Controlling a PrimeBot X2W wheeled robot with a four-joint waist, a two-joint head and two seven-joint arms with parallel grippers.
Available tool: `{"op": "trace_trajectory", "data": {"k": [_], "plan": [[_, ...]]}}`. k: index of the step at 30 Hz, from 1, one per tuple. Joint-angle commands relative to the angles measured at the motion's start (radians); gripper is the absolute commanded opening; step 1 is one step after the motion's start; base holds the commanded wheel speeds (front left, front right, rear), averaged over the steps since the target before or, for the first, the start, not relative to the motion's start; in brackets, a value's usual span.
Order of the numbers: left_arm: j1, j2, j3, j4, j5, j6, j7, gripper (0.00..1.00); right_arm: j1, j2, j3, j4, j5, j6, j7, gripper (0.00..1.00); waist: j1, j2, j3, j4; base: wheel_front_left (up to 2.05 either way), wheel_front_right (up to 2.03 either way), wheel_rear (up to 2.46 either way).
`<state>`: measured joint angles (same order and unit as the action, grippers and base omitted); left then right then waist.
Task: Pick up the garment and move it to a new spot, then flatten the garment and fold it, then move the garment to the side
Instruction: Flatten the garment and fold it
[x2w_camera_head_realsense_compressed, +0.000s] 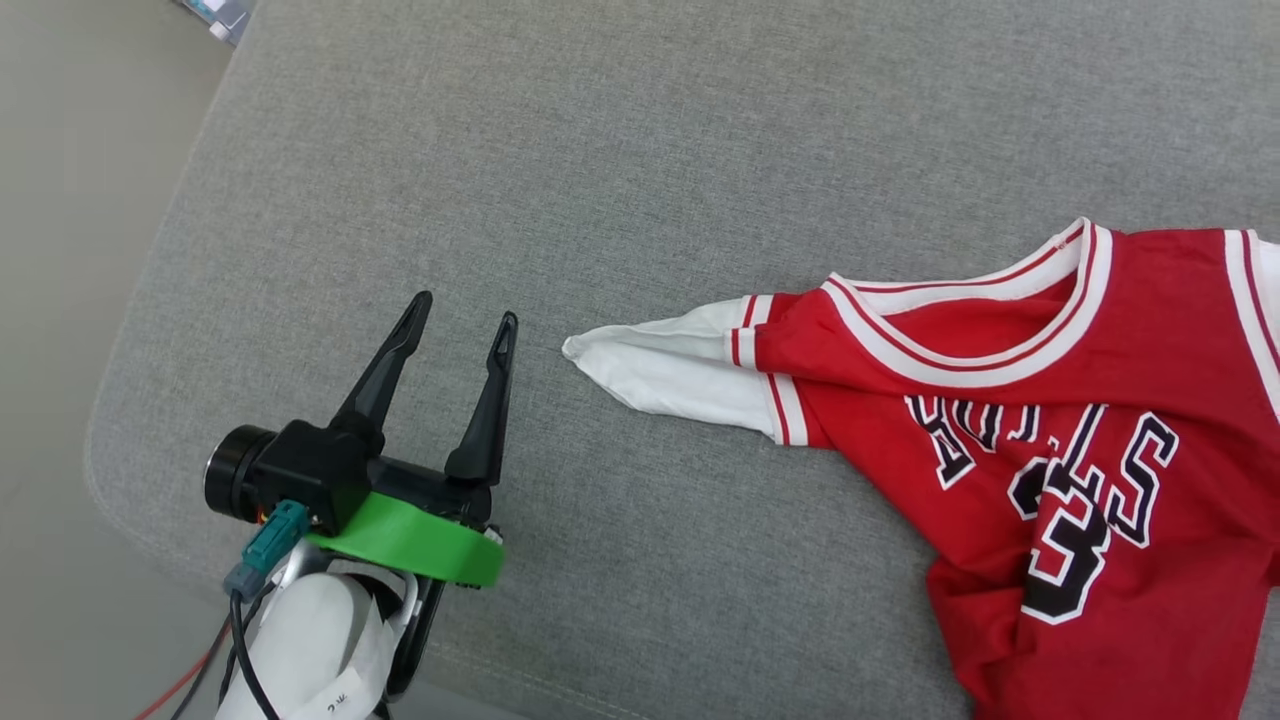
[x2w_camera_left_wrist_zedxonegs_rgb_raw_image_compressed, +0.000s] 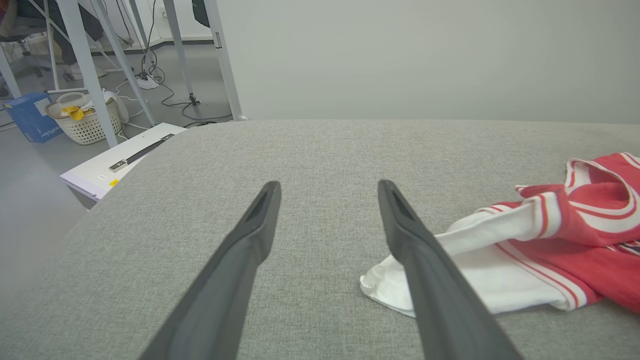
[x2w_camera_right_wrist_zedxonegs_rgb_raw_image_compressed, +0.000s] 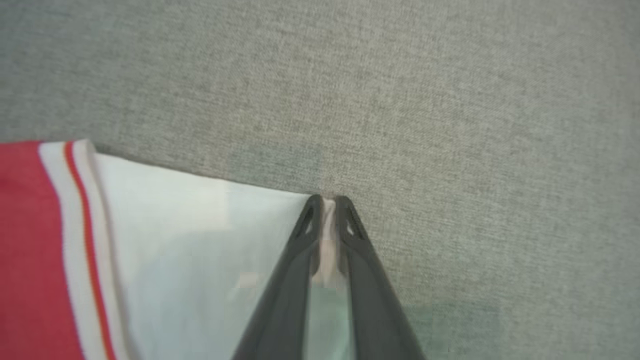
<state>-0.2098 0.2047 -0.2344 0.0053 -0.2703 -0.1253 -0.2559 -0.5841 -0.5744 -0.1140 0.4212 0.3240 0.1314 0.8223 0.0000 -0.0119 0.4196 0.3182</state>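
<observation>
Left gripper: seen lower left in head view, over bare cushion; fingers spread wide, nothing held between them.
Left wrist: green ring mounted behind the fingers, pale forearm below it, cables trailing off the bottom edge.
Right gripper: fingers drawn almost together, a thin strip of white cloth pinched between the tips at the corner of a white sleeve.
Garment: laid on the grey cushion at the right of head view, cut off by the right and bottom edges; print side up, red body rumpled so the black letters and number are partly folded over.
Neck trim: white with red stripes, lying open and facing up.
Near sleeve: white, stretched out towards the left gripper – a clear gap is seen between its tip and the fingers in head view.
Left wrist view: one finger overlaps the sleeve; contact cannot be told from that angle.
Cushion: grey woven fabric, rounded corner at lower left.
Floor beyond: white basket, blue box, white frame legs and loose cables.
</observation>
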Motion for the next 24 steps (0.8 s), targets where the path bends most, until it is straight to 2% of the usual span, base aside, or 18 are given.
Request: {"op": "trace_trajectory", "data": {"k": [1, 15, 21, 24], "plan": [[-0.015, 0.0, 0.006, 0.005, 0.014, -0.005, -0.006, 1.0, 0.013, 0.016, 0.013, 0.03, -0.002, -0.001, 0.004, 0.0, 0.0, 0.0119, -0.012, -0.015, 0.0, 0.0, 0.0], [0.013, 0.014, 0.001, 0.037, -0.001, -0.005, -0.006, 1.0, 0.064, 0.039, -0.004, -0.014, 0.043, -0.001, -0.114, 0.0, 0.0, 0.0119, -0.146, -0.1, 0.0, 0.0, 0.0], [0.021, 0.061, -0.037, 0.085, -0.036, -0.005, 0.002, 1.0, 0.142, 0.053, -0.021, -0.108, 0.064, -0.001, -0.137, 0.0, 0.0, 0.0119, -0.181, -0.156, 0.0, 0.0, 0.0], [-0.012, 0.096, -0.076, 0.113, -0.069, -0.005, 0.067, 1.0, 0.174, 0.066, -0.015, -0.167, 0.073, -0.001, -0.144, 0.0, 0.0, 0.0119, -0.175, -0.19, 0.0, 0.0, 0.0]]}}
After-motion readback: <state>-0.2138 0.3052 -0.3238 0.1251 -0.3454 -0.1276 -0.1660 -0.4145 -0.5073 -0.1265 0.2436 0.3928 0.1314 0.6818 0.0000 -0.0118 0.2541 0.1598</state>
